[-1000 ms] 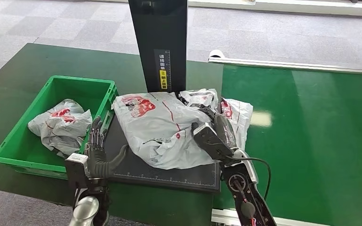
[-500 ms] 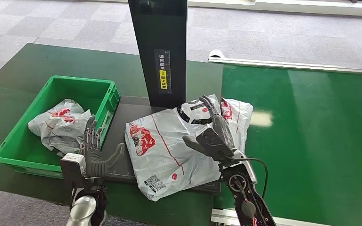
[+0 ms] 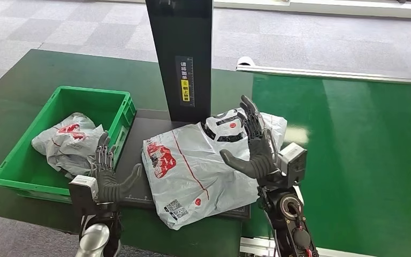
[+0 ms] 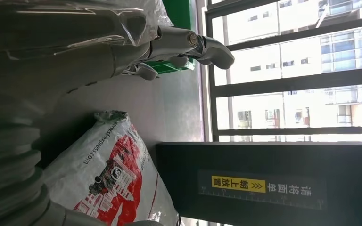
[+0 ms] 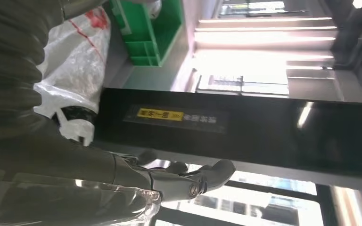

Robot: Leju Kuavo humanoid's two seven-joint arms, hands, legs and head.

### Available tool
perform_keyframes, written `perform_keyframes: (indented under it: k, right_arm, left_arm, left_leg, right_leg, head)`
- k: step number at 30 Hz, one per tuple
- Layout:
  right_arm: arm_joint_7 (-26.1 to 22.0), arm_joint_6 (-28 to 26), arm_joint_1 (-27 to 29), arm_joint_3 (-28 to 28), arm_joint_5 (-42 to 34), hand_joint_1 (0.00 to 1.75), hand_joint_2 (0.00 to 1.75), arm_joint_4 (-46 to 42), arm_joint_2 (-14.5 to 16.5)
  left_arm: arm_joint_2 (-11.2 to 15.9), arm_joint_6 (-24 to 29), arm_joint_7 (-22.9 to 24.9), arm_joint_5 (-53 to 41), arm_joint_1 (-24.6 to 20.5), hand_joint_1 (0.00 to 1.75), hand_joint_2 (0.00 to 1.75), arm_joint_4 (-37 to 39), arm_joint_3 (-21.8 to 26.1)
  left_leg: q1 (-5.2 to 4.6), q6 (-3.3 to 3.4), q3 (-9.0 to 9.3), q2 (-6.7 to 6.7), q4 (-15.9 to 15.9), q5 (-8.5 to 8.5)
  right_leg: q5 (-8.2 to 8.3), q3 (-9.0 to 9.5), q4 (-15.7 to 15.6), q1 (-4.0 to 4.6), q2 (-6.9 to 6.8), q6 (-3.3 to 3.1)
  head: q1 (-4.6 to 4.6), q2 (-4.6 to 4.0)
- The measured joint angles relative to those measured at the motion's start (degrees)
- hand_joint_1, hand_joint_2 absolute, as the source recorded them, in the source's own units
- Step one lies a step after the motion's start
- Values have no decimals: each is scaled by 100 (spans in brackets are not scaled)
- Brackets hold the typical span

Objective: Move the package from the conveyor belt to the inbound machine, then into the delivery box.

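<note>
**On the scanner plate: package lies flat, both hands free**

On the dark plate of the inbound machine (image 3: 139,134) lies the grey package (image 3: 192,171), a soft plastic mailer with red printing and a thin red line across it. Its near corner hangs a little over the plate's front edge, and its far end, with a black-and-white label, reaches toward the machine's black upright column (image 3: 181,53). The column carries a yellow sticker and a printed scale.

The right hand (image 3: 251,147) is raised above the right side of the package, palm turned toward the left, fingers spread and pointing up, thumb stretched out. It holds nothing and does not touch the mailer.

The left hand (image 3: 108,174) stands upright just left of the plate's front corner, between the plate and the green delivery box (image 3: 18,166). Its fingers are apart, thumb angled toward the plate, and it grips nothing. In the left wrist view the red-printed mailer (image 4: 118,183) lies near that hand, with the column behind it.

The delivery box sits on the dark green surface (image 3: 10,80) left of the machine and already holds another crumpled grey parcel (image 3: 67,140) with red printing. To the right runs the brighter green conveyor belt (image 3: 353,150).
</note>
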Motion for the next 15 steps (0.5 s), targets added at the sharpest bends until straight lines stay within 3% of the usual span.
perform_keyframes:
  k: [4, 12, 15]
  right_arm:
    - [-394, -772, 320, -299, 200, 0, 175, -944, -19]
    - [-453, -885, 595, -518, 235, 0, 175, -1724, -45]
    - [-752, -1205, 734, -613, 188, 0, 175, -1949, -51]
  left_arm:
    - [-21, -36, 122, -550, 19, 0, 175, -1, -257]
    - [-40, -59, 213, -699, 7, 0, 175, 3, -513]
    - [-66, -201, 743, -1548, -277, 0, 175, 315, -726]
  left_leg:
    - [-1, 1, -7, -1, 0, -2]
    - [-1, 4, 4, 19, 0, -7]
    - [-1, 6, 6, -14, 1, -3]
  right_leg:
    - [-1, 0, -1, -1, -4, 2]
    - [0, -3, -1, -1, 15, 2]
    - [-4, 0, -3, -2, -17, 5]
  head:
    - [2, 0]
    - [1, 0]
    - [0, 0]
